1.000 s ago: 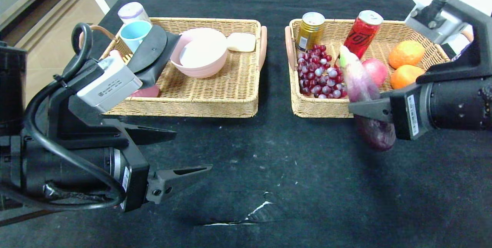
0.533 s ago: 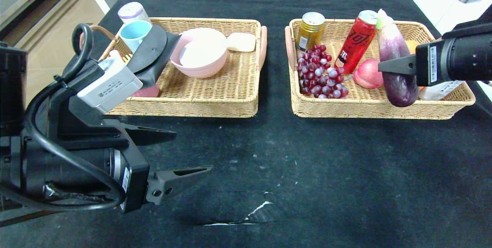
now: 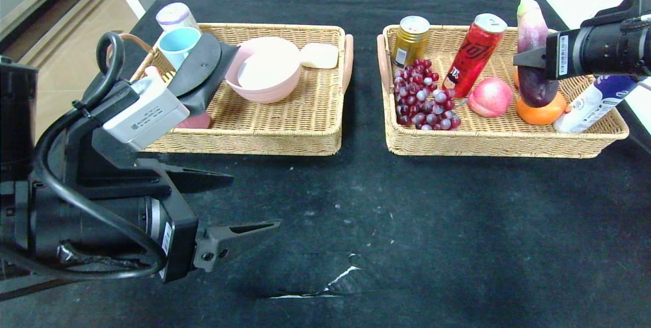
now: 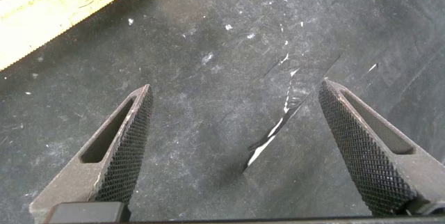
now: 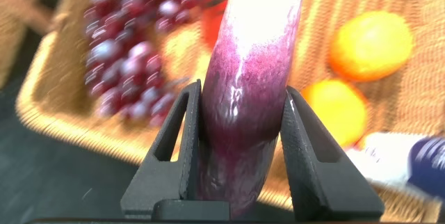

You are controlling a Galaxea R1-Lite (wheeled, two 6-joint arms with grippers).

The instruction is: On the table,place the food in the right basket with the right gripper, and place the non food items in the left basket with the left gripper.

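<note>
Black table (image 3: 386,226), right tool (image 5: 240,123) gripping eggplant (image 5: 250,71)

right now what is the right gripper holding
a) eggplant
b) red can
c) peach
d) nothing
a: the right gripper is shut on the eggplant, its fingers pressed to both sides, holding it upright above the right basket, while the red can and peach sit in the basket.
</note>
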